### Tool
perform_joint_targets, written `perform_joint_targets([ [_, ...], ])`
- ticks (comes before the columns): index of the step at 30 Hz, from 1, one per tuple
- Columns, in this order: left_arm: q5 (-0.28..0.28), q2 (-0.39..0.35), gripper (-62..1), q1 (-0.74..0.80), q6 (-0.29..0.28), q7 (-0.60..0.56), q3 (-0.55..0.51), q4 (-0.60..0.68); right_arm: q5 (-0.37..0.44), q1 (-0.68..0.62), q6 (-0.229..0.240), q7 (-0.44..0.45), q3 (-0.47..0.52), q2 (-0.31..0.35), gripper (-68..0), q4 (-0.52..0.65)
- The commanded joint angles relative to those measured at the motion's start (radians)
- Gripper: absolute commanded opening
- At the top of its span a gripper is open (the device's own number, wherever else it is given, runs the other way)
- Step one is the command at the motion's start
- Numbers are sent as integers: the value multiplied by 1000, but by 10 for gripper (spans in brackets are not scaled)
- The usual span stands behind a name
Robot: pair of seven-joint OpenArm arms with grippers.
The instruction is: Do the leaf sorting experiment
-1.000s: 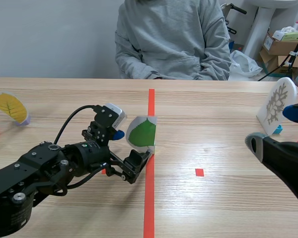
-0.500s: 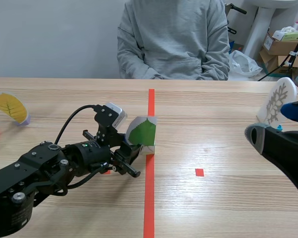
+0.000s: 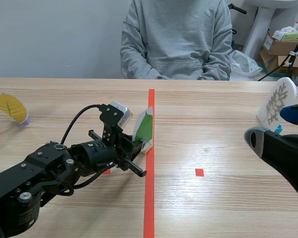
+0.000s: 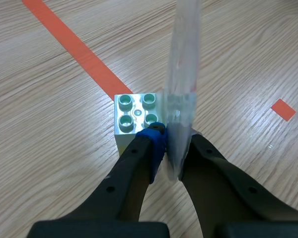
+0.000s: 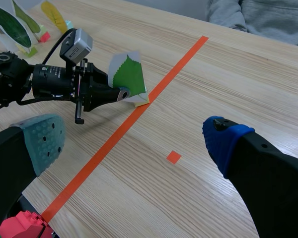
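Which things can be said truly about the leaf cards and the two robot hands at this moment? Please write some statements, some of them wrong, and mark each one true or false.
1. The left hand is shut on the green leaf card. True.
2. The right hand is shut on a card. False: it is open and holds nothing.
3. The green leaf card stands on a pale studded block. True.
4. The white leaf card stands on the left of the tape line. False: it stands far on the right of it, near the table's right edge.
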Motion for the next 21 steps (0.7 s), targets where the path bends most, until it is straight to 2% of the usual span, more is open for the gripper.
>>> perform_joint_targets([
  [1, -10, 5, -569, -3, -3, -10, -9, 30, 14, 11, 0, 11, 3, 10, -113, -1],
  [9, -3, -12, -569, 31, -19, -10, -14, 85, 14, 11, 0, 3, 3, 10, -113, -1],
  [14, -11, -52, -569, 147, -18, 6, -40, 249, 14, 11, 0, 0, 3, 10, -113, -1],
  [18, -51, -74, -569, 280, -18, 21, -119, 410, 14, 11, 0, 0, 3, 10, -113, -1],
  [21, -56, -76, -569, 377, -18, 25, -187, 513, 14, 11, 0, 0, 3, 10, -113, -1],
])
